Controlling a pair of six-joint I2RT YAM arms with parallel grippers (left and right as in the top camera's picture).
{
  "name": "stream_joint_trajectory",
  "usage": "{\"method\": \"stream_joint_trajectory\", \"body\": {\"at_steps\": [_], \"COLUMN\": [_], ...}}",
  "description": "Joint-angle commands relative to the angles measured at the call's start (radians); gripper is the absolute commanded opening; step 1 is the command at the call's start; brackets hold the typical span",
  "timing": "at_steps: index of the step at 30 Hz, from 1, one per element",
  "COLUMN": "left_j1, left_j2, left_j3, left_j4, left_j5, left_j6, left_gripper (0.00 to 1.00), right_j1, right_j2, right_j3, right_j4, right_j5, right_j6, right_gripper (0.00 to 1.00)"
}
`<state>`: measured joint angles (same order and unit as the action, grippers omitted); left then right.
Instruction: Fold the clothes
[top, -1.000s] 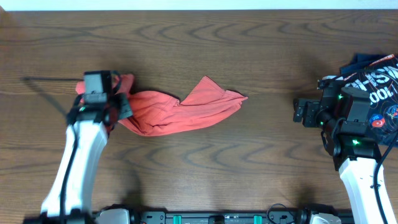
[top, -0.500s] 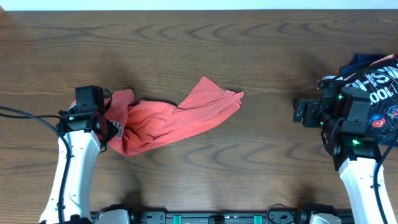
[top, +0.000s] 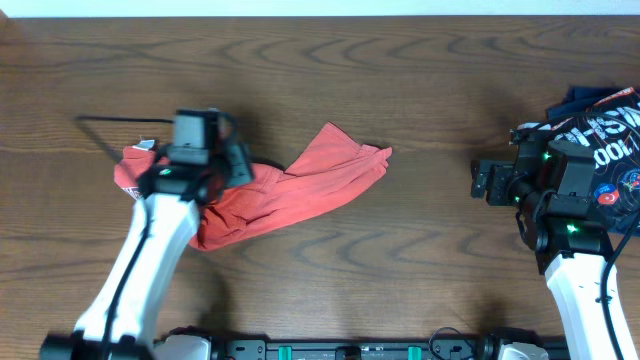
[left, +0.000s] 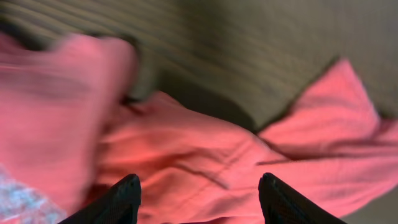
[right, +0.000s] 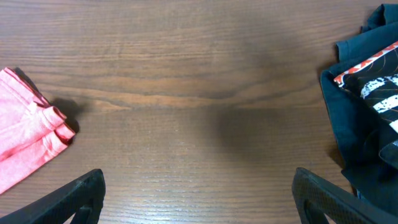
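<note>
Your red-orange T-shirt (top: 310, 180) lies crumpled on the wooden table (top: 330, 70), under and ahead of the left gripper (top: 238, 165). One bunched end lies behind those jaws, and a hemmed end trails out beyond them towards the table's middle. No lettering on it can be read. The overhead view shows a small white tag (top: 148, 145) on the bunched end. The blurred left wrist view shows only a pale printed patch (left: 18, 199), off to the left of the jaws. There the left gripper (left: 199, 186) stands partly open, with folds of the shirt (left: 205, 155) just ahead of it and nothing pinched between the tips. A thin dark cable (top: 110, 120) runs across the table behind that arm. The right gripper (right: 199, 180) is spread wide and holds nothing, with bare wood between its tips. The shirt's hemmed end (right: 31, 130) lies well ahead of it to the left. Close on its right sit the dark navy garments (right: 354, 81), with bold white letters cut off at the overhead view's edge, "100" among them, and round coloured badges (top: 606, 196).
</note>
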<state>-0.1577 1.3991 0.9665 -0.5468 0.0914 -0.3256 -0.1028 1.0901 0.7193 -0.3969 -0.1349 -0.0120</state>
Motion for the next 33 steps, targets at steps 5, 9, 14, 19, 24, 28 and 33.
{"method": "stream_joint_trajectory", "body": {"at_steps": [5, 9, 14, 19, 24, 28, 33], "left_j1": [-0.145, -0.176, -0.172, -0.172, -0.172, -0.139, 0.002], "left_j2": [0.214, 0.309, 0.339, 0.338, 0.275, 0.127, -0.122], "left_j3": [0.005, 0.006, 0.006, 0.01, 0.071, 0.201, 0.367], "left_j4": [0.14, 0.211, 0.222, 0.224, 0.182, 0.031, -0.186], "left_j5": [0.02, -0.093, -0.163, -0.225, -0.229, -0.3, -0.427], "left_j6": [0.14, 0.15, 0.15, 0.15, 0.15, 0.15, 0.148], "left_gripper": [0.63, 0.63, 0.56, 0.22, 0.06, 0.06, 0.06], "right_j1": [-0.007, -0.007, -0.007, -0.007, -0.007, -0.007, 0.002], "right_j2": [-0.001, -0.001, -0.001, -0.001, -0.001, -0.001, 0.015], "right_j3": [0.02, 0.02, 0.02, 0.02, 0.02, 0.02, 0.023], "right_j4": [-0.006, -0.017, -0.029, -0.03, -0.029, -0.029, -0.032], "right_j5": [-0.005, -0.004, -0.004, -0.004, -0.004, -0.06, -0.283], "right_j6": [0.0, 0.0, 0.0, 0.0, 0.0, -0.006, -0.035], "right_gripper": [0.94, 0.94, 0.94, 0.94, 0.94, 0.98, 0.97]}}
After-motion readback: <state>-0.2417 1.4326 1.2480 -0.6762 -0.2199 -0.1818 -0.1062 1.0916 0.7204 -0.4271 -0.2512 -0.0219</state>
